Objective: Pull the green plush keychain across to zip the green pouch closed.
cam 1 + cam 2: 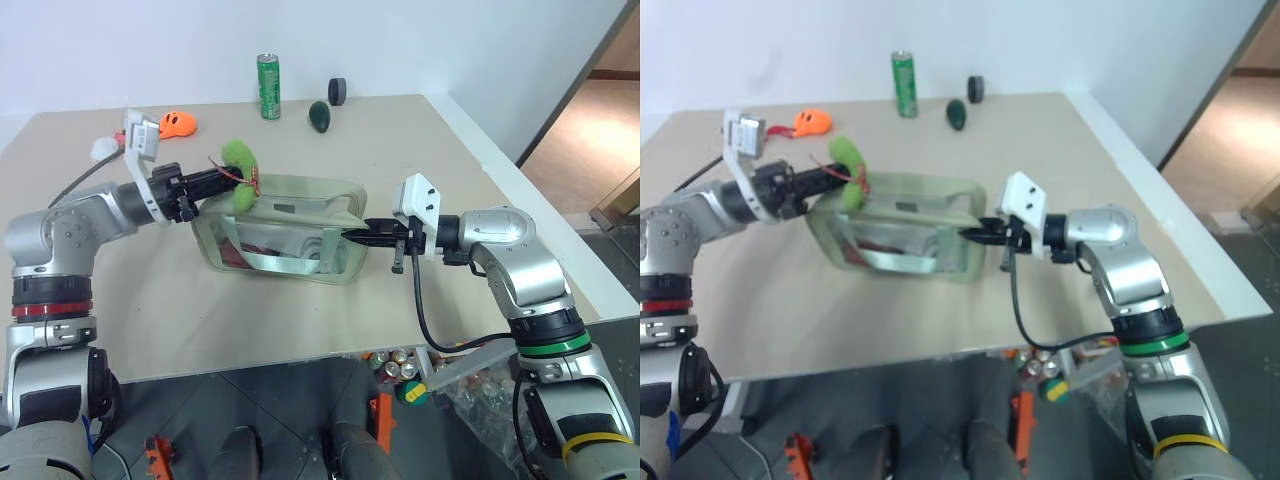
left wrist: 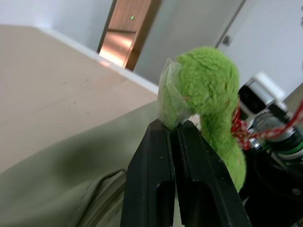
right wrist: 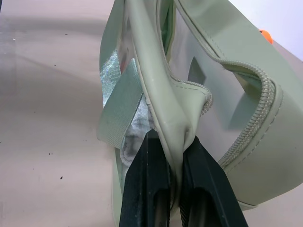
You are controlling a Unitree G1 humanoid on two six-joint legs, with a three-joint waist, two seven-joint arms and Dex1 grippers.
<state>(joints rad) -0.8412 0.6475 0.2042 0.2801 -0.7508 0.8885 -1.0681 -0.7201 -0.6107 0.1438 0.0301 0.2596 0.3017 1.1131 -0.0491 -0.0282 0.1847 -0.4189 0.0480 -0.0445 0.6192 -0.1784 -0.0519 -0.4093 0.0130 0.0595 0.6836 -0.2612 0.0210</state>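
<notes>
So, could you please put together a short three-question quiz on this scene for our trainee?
1. True or false: the left tool is shut on the lime-green fuzzy plush keychain.
2. What does the right tool pinch? A) the tall green drink can B) an end of the pale sage-green clear-sided zip pouch C) the orange plush toy
3. Fill in: the dark green egg-shaped object lies beside a black ____.

Key: 1 true; 2 B; 3 puck-like disc.
</notes>
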